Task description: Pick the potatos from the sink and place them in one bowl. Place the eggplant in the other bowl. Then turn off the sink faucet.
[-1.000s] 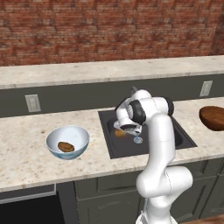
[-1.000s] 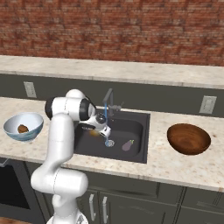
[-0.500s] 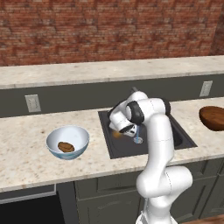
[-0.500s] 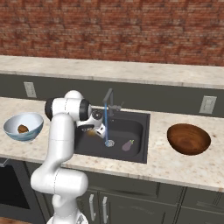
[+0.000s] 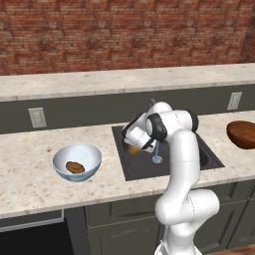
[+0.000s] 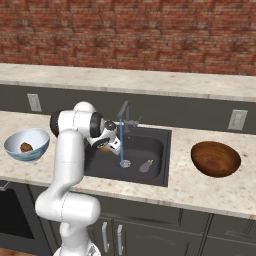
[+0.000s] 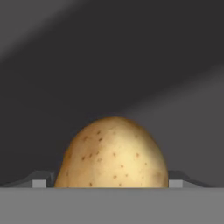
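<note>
potato vs jaws: in the hand view the golden potato (image 7: 114,153) sits dead centre between the two finger tips (image 7: 40,180), which flank it at 9 and 3 o'clock; its long axis seems to run away from the camera, toward 12.
jaws: spread wide around the potato, tips just beside its flanks; i cannot tell whether they touch it yet.
where it lies: low in the sink (image 5: 199,149), at the basin's left end, seen as an orange patch under the gripper (image 5: 135,145).
arm pose: elbow high, wrist bent down into the basin, hand angled toward 8 o'clock in the left base view.
other things: darker potato (image 5: 75,167) in the pale bowl (image 5: 62,158); eggplant (image 6: 146,166) by the drain; brown bowl (image 6: 215,158) empty; faucet (image 6: 125,118) running.
next move, as i judge: close on the potato, then lift.
</note>
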